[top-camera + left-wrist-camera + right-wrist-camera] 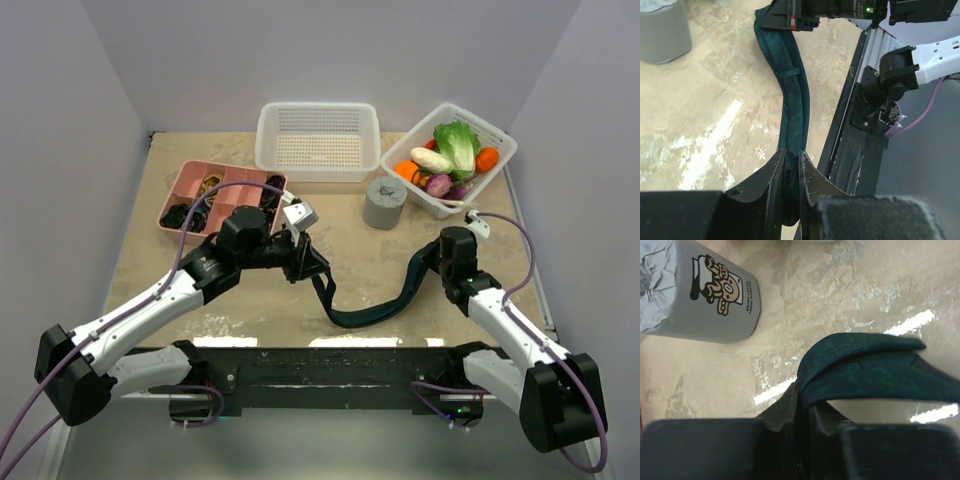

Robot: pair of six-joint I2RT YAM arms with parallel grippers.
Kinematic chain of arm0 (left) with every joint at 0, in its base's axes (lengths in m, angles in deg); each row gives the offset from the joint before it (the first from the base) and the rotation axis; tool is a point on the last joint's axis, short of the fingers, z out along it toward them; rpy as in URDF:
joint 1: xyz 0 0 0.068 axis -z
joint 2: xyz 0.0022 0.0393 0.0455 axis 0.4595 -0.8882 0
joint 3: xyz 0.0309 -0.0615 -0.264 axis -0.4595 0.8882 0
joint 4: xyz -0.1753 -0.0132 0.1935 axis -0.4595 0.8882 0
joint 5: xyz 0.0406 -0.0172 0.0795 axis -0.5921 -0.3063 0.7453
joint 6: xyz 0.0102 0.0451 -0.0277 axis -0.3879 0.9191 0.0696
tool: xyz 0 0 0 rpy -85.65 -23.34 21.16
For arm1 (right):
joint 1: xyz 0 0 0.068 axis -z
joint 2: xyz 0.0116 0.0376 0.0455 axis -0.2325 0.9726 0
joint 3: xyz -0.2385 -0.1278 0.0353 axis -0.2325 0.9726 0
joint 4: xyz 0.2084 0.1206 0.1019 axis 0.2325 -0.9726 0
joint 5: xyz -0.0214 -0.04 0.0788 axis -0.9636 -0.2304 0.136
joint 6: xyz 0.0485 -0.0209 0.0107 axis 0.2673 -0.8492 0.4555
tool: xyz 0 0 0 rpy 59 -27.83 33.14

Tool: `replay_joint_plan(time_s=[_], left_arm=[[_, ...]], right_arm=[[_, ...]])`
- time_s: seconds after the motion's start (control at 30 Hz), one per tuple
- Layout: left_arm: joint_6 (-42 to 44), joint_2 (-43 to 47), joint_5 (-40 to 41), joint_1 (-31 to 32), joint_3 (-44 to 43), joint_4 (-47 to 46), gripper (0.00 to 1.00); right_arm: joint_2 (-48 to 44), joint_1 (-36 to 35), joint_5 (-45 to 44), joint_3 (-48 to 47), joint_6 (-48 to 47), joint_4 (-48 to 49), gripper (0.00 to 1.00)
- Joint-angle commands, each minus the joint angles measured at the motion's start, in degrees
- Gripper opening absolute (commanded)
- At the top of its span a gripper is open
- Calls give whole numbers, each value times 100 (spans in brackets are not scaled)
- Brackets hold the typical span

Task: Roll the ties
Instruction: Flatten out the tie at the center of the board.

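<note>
One dark teal tie (365, 315) hangs in a U between my two grippers, its low loop near the table's front edge. My left gripper (305, 262) holds one end of it. In the left wrist view the left gripper (791, 153) is shut on the tie, and the tie (792, 95) runs away over the beige tabletop. My right gripper (428, 262) holds the other end. In the right wrist view the right gripper (805, 391) stands close together on the fabric, and the tie (865, 367) folds off to the right above the table.
A grey paper roll (385, 203) stands just behind the tie. A white basket (318, 140) and a bin of vegetables (450, 160) sit at the back, and a pink tray (215, 195) with black cords at the back left. A black rail (330, 365) lines the front edge.
</note>
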Motion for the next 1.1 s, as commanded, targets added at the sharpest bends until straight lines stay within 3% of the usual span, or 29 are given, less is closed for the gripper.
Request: replay_joint_plan(time_s=[0.0,0.07,0.1,0.13,0.2,0.47,0.67,0.9,1.07], left_arm=[[-232,505,531,15,100,496,9],[-267,690,664,15,223,698,9],[-346,751,716,15,284,760,9],[-364,865,760,15,380,822,9],[-460,971,778,15,513,936,9],[-619,1297,909,24,768,1270,10],[-654,1192,1655,15,575,2006,10],[-795,1077,2377,15,346,2395,11],[-891,867,2676,15,285,2562,11]], right_arm=[[62,12,-160,2,86,-14,24],[97,20,-81,46,-10,-31,52],[97,20,-89,55,-28,-84,61],[114,29,-124,55,-29,-128,82],[123,38,-159,64,41,-330,99],[-17,47,612,-243,-81,-1260,99],[202,38,1272,-665,-714,-2094,99],[326,-32,2555,-595,-978,-2062,99],[649,-453,2242,-1182,-1407,-1886,98]])
